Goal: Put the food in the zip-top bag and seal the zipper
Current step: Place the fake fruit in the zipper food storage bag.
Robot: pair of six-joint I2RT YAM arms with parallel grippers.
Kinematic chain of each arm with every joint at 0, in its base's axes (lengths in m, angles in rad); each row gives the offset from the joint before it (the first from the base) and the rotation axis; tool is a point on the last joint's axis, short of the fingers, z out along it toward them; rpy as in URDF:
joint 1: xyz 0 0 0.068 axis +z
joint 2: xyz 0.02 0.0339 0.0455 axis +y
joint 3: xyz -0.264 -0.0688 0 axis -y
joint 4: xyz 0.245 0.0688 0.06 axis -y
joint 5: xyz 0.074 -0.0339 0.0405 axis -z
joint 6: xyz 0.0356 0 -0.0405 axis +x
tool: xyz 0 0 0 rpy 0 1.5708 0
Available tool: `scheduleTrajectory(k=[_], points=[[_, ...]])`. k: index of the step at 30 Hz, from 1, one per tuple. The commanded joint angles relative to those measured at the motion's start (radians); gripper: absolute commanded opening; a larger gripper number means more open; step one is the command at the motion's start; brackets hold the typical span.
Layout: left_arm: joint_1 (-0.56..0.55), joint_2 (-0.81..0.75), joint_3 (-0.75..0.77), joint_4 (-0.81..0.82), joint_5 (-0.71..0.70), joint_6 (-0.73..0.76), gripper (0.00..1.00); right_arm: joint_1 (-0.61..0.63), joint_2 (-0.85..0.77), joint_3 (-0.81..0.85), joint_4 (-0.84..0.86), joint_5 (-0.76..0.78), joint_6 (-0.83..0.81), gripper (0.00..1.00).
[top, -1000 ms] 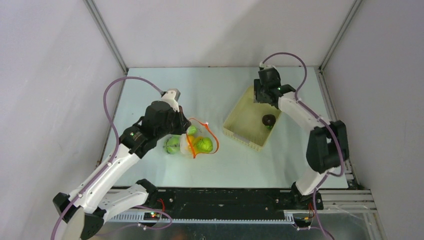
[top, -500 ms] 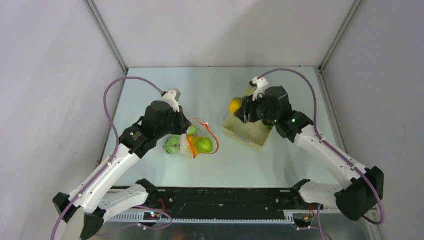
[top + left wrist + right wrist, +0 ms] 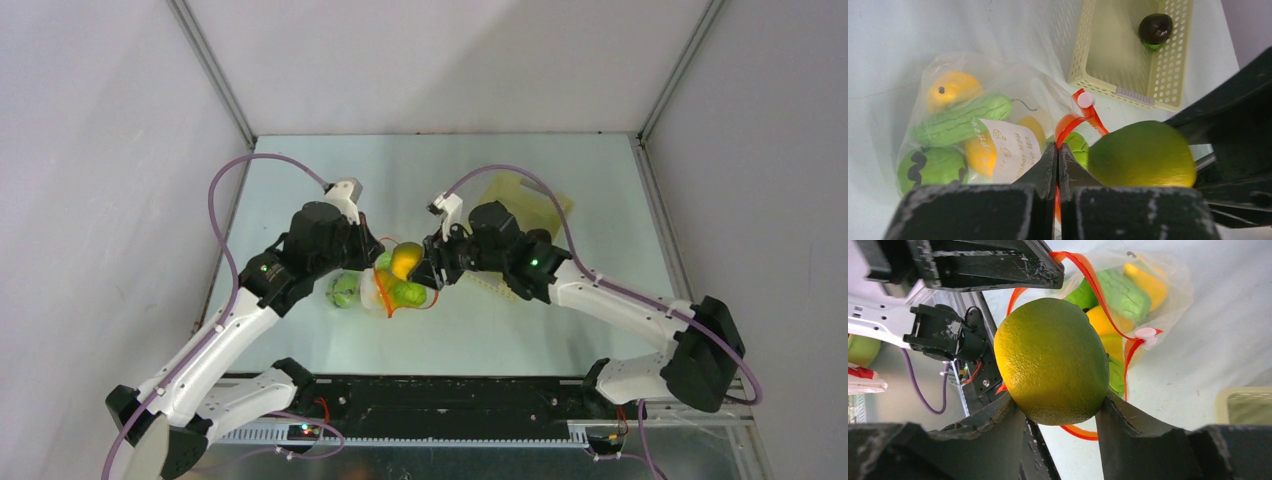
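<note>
The clear zip-top bag (image 3: 395, 290) lies at table centre and holds several green, yellow and orange toy foods (image 3: 963, 120) behind its white label (image 3: 1008, 147). My left gripper (image 3: 372, 256) (image 3: 1058, 147) is shut on the red-orange zipper (image 3: 1073, 122) and holds one side of the mouth up. My right gripper (image 3: 414, 270) (image 3: 1058, 400) is shut on a yellow-green round fruit (image 3: 404, 260) (image 3: 1143, 155) (image 3: 1050, 360), which sits at the open mouth, inside the zipper's loop (image 3: 1098, 285). A dark purple fruit (image 3: 1155, 27) lies in the basket.
The pale yellow lattice basket (image 3: 520, 190) (image 3: 1128, 95) stands right of the bag, partly under my right arm. In the top view the purple fruit is partly hidden by that arm. The two grippers are close together over the bag.
My right arm swung left from the basket to the bag's mouth, carrying the yellow-green fruit. My left gripper and the bag have stayed put.
</note>
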Motion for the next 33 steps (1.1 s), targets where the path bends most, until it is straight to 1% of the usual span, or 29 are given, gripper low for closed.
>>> scheduleTrajectory(k=[1,4,7,12,16,18,19,20,21,23,27,33], points=[[-0.004,-0.013,0.014,0.034,0.033,0.014,0.0,0.033,0.059,0.029,0.057,0.066,0.038,0.44],[-0.003,-0.014,0.012,0.04,0.042,0.012,0.0,0.049,0.119,0.054,0.041,0.129,0.066,0.48],[-0.004,-0.013,0.015,0.035,0.037,0.013,0.0,0.054,0.17,0.095,0.027,0.173,0.11,0.49],[-0.003,-0.015,0.015,0.035,0.04,0.012,0.0,0.076,0.243,0.146,0.006,0.193,0.128,0.5],[-0.004,-0.017,0.013,0.039,0.05,0.013,0.0,0.096,0.283,0.189,-0.005,0.198,0.144,0.59],[-0.003,-0.015,0.015,0.038,0.056,0.012,0.0,0.099,0.299,0.2,-0.013,0.202,0.157,0.66],[-0.004,-0.015,0.017,0.036,0.053,0.012,0.0,0.1,0.304,0.203,-0.018,0.201,0.161,0.72],[-0.004,-0.016,0.017,0.033,0.051,0.013,0.0,0.1,0.307,0.208,-0.022,0.201,0.162,0.76],[-0.004,-0.018,0.016,0.034,0.05,0.012,0.0,0.1,0.306,0.209,-0.03,0.204,0.165,0.9],[-0.004,-0.02,0.014,0.039,0.053,0.012,0.0,0.101,0.298,0.211,-0.05,0.216,0.171,0.98],[-0.004,-0.022,0.016,0.034,0.043,0.012,0.0,0.098,0.259,0.21,-0.091,0.238,0.173,0.99],[-0.004,-0.023,0.015,0.035,0.03,0.014,0.0,0.101,0.14,0.21,-0.185,0.279,0.127,0.99]])
